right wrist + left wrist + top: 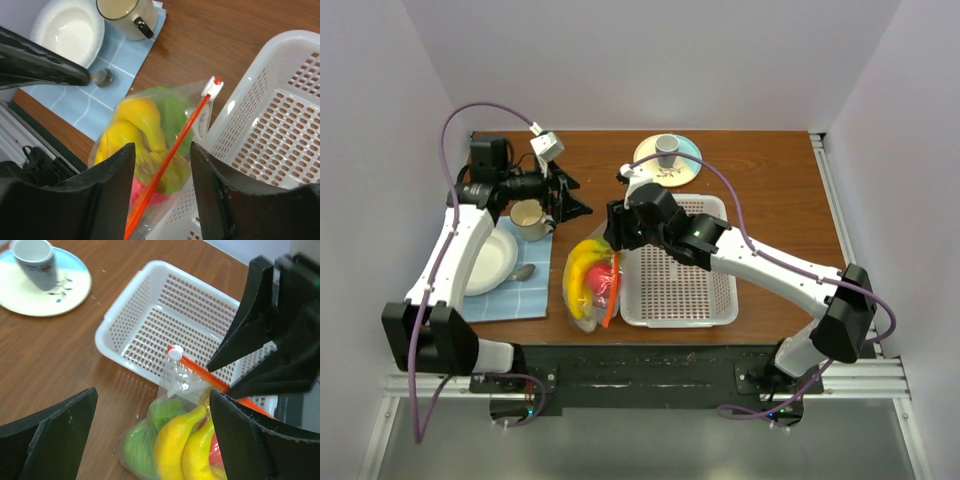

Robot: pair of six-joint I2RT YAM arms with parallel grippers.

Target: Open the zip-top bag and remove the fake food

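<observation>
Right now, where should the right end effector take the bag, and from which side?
Take the zip strip a little back from its white slider, coming down from above. It stands up as a thin ridge along the bag's basket-side edge, and the right end effector straddles it. The food bulges on one side and the basket crowds the other, so a side approach looks poor.

One zip-top bag; one basket (white)

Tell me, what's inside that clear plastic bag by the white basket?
Through the zip-top bag you can see yellow bananas, a green piece and a red piece. Whatever lies beneath them is covered.
</observation>
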